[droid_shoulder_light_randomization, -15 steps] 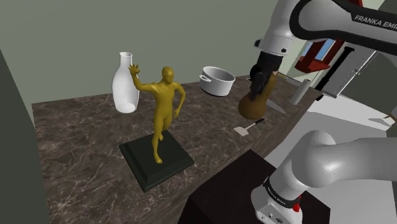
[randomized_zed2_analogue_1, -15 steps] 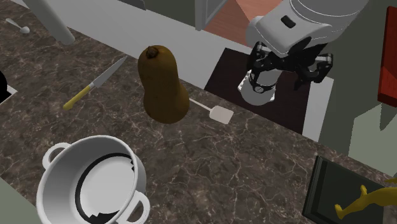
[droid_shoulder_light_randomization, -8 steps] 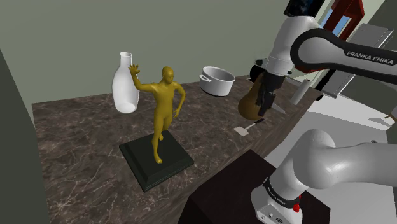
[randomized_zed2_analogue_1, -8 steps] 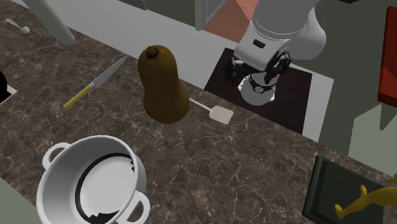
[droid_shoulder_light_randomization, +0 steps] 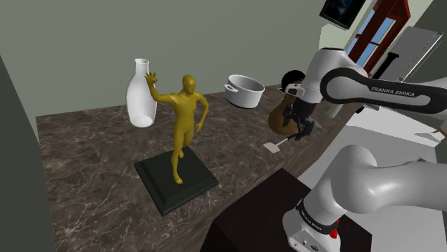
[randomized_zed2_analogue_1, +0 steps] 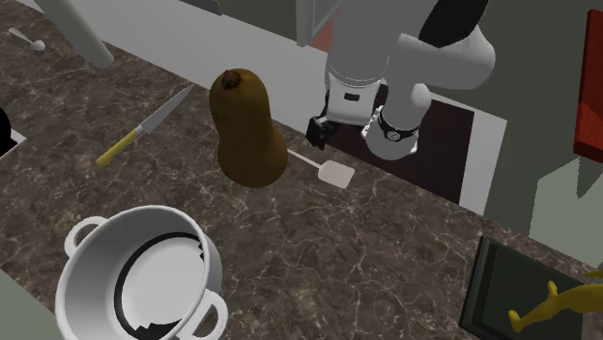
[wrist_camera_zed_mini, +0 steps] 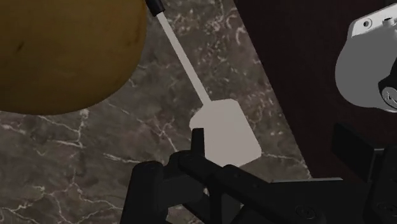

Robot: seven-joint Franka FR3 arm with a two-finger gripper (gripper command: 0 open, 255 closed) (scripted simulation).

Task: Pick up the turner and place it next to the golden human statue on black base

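Marbled counter (wrist_camera_zed_mini: 127,146): wrist view shows gripper (wrist_camera_zed_mini: 270,135), seemingly spread, above turner (wrist_camera_zed_mini: 226,130) beside squash (wrist_camera_zed_mini: 63,51).

one of each — turner (randomized_zed2_analogue_1: 336,174), squash (randomized_zed2_analogue_1: 246,130), pot (droid_shoulder_light_randomization: 246,93), knife (randomized_zed2_analogue_1: 145,126), white vase (droid_shoulder_light_randomization: 142,97), golden statue (droid_shoulder_light_randomization: 185,122).

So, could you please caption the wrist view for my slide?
End effector over the pale turner on the marbled counter, brown squash beside its handle.

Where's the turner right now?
The turner lies on the counter, shoulder view's right of centre, between the squash and the counter edge, under the end effector.
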